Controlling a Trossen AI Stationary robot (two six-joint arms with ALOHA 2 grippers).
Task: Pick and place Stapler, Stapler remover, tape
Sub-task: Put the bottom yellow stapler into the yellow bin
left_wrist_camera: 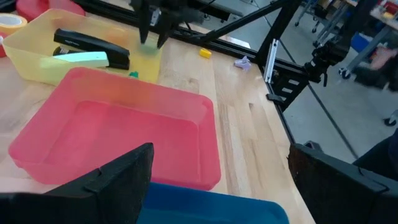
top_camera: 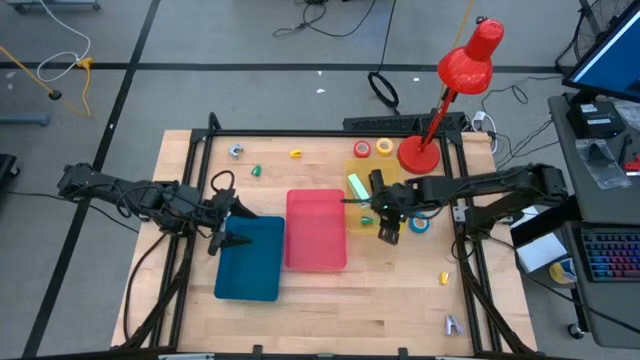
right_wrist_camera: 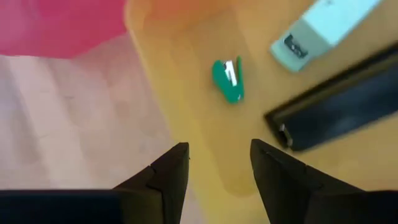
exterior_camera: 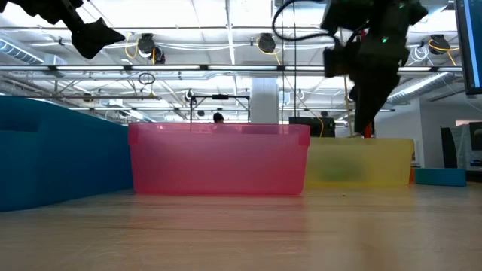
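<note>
A yellow tray [top_camera: 362, 205] holds a black stapler [right_wrist_camera: 339, 102], a pale green stapler [right_wrist_camera: 323, 28] and a small green stapler remover [right_wrist_camera: 229, 81], all lying on its floor. My right gripper [top_camera: 388, 232] hovers open above this tray's near corner, touching nothing. My left gripper [top_camera: 222, 222] is open in the air over the far left corner of the blue tray [top_camera: 250, 260]. Red tape [top_camera: 362, 150] and yellow tape [top_camera: 385, 147] lie flat near the lamp. Blue tape [top_camera: 418, 224] lies on the table right of the yellow tray.
An empty pink tray [top_camera: 316, 230] stands between the blue and yellow trays. A red desk lamp's base [top_camera: 418, 155] stands behind the yellow tray. Small pieces lie scattered on the table: green [top_camera: 256, 171], yellow [top_camera: 296, 153], grey [top_camera: 236, 150], yellow [top_camera: 444, 278], grey [top_camera: 452, 324].
</note>
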